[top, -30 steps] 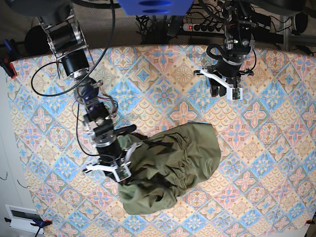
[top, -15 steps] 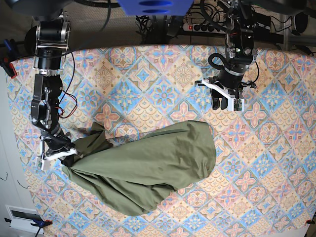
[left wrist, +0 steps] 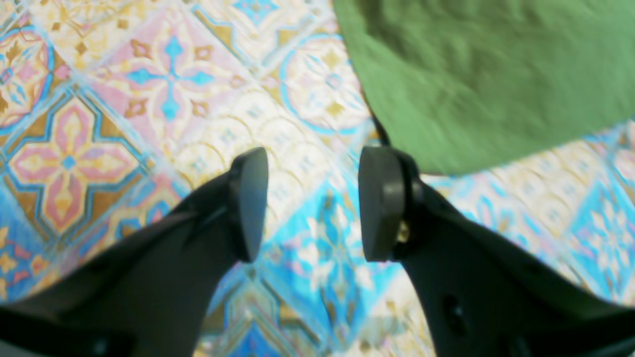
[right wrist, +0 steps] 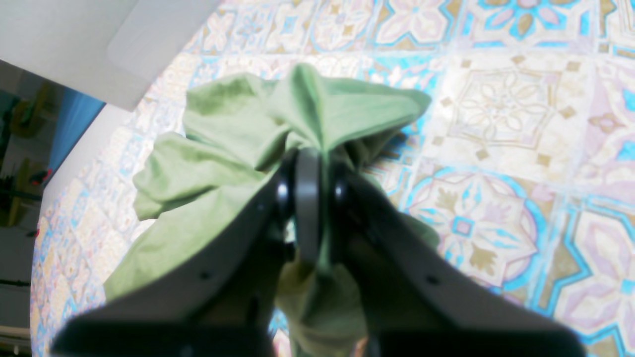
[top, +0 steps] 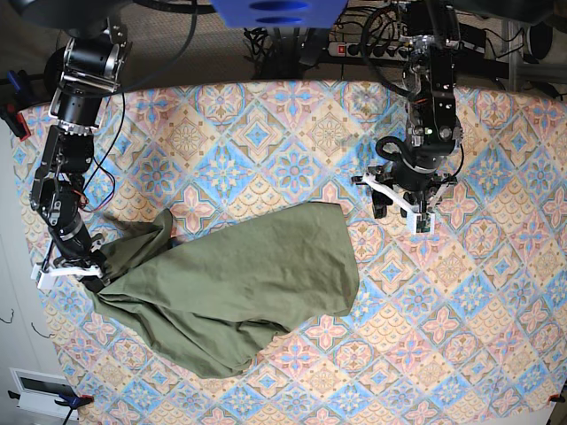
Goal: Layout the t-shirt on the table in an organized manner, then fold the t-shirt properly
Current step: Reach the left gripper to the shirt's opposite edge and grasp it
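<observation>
Olive-green short-sleeved cotton t-shirt (top: 235, 288) lies spread but rumpled across the near-centre of the counter (top: 266, 133), which is covered in a tile-pattern cloth of blue, pink and cream diamonds and medallions. The garment runs as a long slanted mass, wide end near the middle, narrow bunched end at the base view's left edge.

Right hand (top: 89, 270) — low at that left edge — is pressed together on the bunched end of the t-shirt; the right wrist view shows the black pads (right wrist: 307, 198) clamped with a ridge of green fabric (right wrist: 297, 124) gathered between them and rising in folds beyond the tips.

Left hand (top: 403, 204) sits over the counter just beside the wide end of the t-shirt, on the base view's right. Its two black fingers (left wrist: 248, 203) are spread, with bare patterned cloth visible in the gap — nothing between them. In the left wrist view the green edge (left wrist: 476, 74) lies just past the right-side fingertip; contact cannot be told.
</observation>
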`<state>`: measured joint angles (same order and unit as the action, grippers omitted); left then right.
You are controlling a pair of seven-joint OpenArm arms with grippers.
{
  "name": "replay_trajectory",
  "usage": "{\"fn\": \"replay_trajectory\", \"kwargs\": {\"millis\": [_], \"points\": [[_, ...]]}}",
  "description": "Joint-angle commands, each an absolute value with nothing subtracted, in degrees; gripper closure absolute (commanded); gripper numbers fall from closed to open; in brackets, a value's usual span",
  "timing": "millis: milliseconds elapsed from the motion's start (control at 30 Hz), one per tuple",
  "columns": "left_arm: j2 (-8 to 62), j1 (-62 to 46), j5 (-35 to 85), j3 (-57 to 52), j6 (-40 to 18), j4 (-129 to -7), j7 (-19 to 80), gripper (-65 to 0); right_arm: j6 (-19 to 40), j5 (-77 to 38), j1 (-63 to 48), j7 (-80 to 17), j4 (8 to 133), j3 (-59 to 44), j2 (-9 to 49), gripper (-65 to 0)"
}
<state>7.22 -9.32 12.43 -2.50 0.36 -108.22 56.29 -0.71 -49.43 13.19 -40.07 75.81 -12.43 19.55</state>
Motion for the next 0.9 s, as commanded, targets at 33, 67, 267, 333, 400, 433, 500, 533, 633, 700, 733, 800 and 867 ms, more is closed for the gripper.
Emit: {"fn": "replay_trajectory", "kwargs": {"millis": [33,67,267,333,400,433,500,533,633,700,733,800,867], "points": [[7.34,-7.16,12.79,-1.45,0.22,-105.54,55.52,-29.3,-0.04,-49.98,14.73,-38.90,77.05,-12.62,20.62,-0.8],[7.34,-6.37,12.79,-0.75,0.22,-103.60,55.52,-29.3,-0.04,-49.98,14.73,-38.90,77.05,-12.53,20.62,-0.8],[6.81,-1.63,13.05,2.07,0.22,-95.78,55.25,-29.3,-0.04,-49.98,14.73,-38.90,79.08,-12.35,20.44,-0.8],[6.81,-0.22,13.05,3.47,0.22,-95.08,55.16,-29.3,-0.04,-49.98,14.73,-38.90,79.60,-12.35,20.44,-0.8],[6.55,0.66,13.05,4.70,0.13,-94.81,55.16,-29.3,-0.04,-49.98,14.73,-38.90,79.60,-12.35,20.44,-0.8],[6.11,0.75,13.05,4.88,0.13,-94.73,55.16,-29.3,-0.04,-49.98,14.73,-38.90,79.60,-12.35,20.44,-0.8],[5.58,1.10,13.05,5.05,0.04,-94.73,55.16,-29.4,-0.04,-49.98,14.73,-38.90,79.60,-12.35,20.44,-0.8],[5.58,1.54,13.32,5.14,-0.22,-94.73,55.16,-29.7,-0.04,-49.98,14.73,-38.90,79.60,-12.35,20.44,-0.8],[5.49,2.15,17.54,4.97,-1.63,-94.55,55.34,-31.1,-0.04,-49.98,14.73,-38.90,79.60,-12.35,20.35,-0.8],[5.49,2.33,19.47,4.62,-1.63,-92.26,55.43,-31.0,-0.04,-49.98,14.73,-38.90,79.60,-12.35,20.35,-0.8],[5.49,2.42,20.00,4.62,-1.63,-91.03,55.34,-31.0,-0.04,-49.98,14.73,-38.90,79.60,-12.35,20.35,-0.8],[5.49,3.03,20.26,4.62,-1.63,-88.66,55.25,-31.0,-0.04,-49.98,14.73,-38.90,79.60,-12.26,20.35,-0.8],[4.97,3.12,20.35,4.62,-1.63,-87.25,55.25,-31.0,-0.04,-49.89,14.73,-38.90,79.60,-12.26,20.35,-0.8]]}}
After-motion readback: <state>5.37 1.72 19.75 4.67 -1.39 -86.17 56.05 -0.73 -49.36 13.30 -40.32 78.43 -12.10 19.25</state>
